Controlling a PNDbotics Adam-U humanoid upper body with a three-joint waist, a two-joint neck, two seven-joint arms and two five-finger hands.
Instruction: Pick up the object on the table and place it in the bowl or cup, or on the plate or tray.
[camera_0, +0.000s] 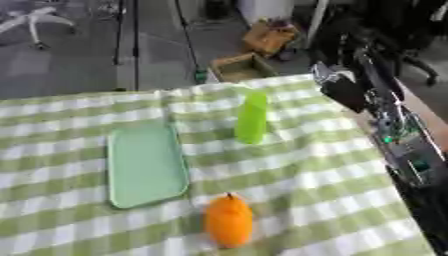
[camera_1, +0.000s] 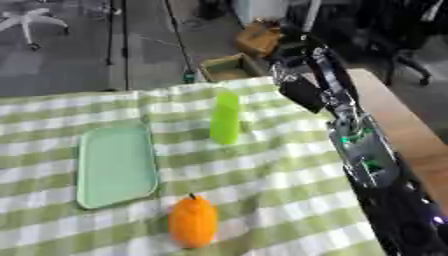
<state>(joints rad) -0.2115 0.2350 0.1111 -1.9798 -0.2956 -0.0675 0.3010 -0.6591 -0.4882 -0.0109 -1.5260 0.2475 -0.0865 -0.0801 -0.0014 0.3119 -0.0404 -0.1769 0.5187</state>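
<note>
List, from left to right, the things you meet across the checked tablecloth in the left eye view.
Pale green tray → orange fruit → bright green upright cup → the robot's right arm along the table's right edge, its hand at the far end.

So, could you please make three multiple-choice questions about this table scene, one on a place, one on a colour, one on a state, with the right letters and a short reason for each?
1. Where does the orange fruit lie?
A. on the tray
B. on the cloth, near the tray's near right corner
C. beside the far table edge

2. What colour is the tall cup?
A. bright green
B. red
C. white

3. What is the tray's state?
A. holds the fruit
B. holds the cup
C. holds nothing

Answers:
1 B: the fruit rests on the checked cloth, off the tray.
2 A: the cup shows bright green.
3 C: its pale green surface is bare.
</note>
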